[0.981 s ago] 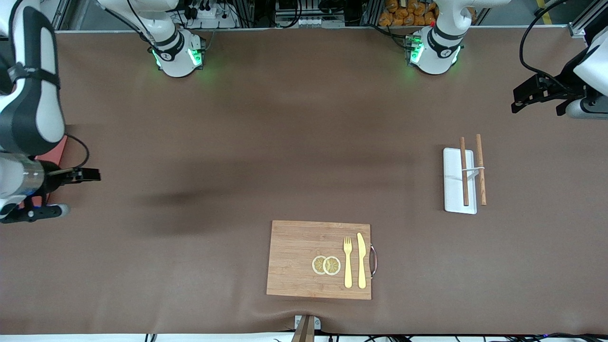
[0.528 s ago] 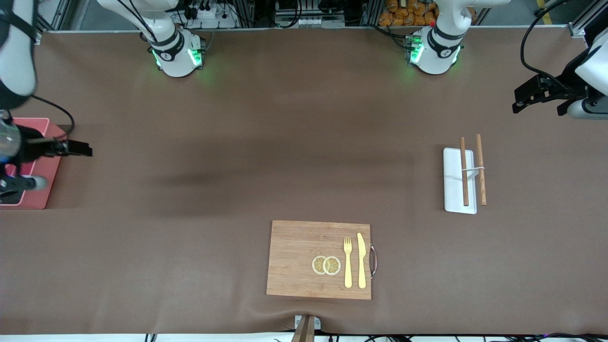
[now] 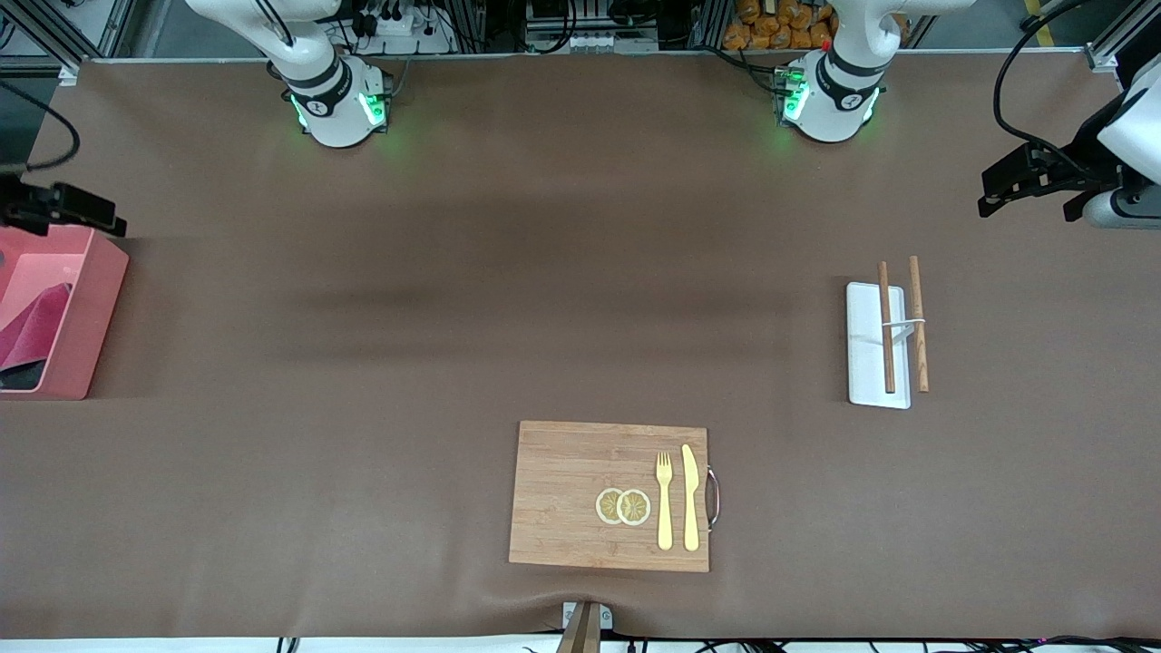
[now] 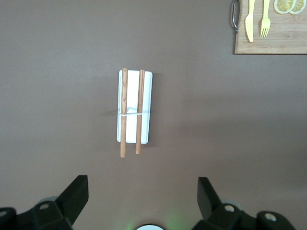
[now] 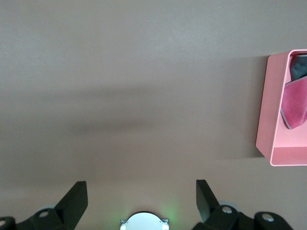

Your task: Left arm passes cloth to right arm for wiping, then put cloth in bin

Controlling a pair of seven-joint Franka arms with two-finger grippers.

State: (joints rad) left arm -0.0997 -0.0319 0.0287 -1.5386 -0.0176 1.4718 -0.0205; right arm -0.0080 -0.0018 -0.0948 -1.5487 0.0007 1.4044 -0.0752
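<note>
Cloth [image 3: 32, 326] lies inside the bin [image 3: 95, 308], so the task looks finished. Right gripper [image 5: 141, 191] hangs beside the bin, left gripper [image 4: 143, 191] high behind the white tray [image 4: 146, 96]; both spread, empty, only retreat remaining.

One cloth [image 3: 32, 325], one bin [image 3: 89, 308], one cutting board [image 3: 580, 472], two lemon slices [image 3: 623, 506], one fork [image 3: 664, 499], one knife [image 3: 690, 497], one tray [image 3: 863, 363], two sticks [image 3: 886, 326].
</note>
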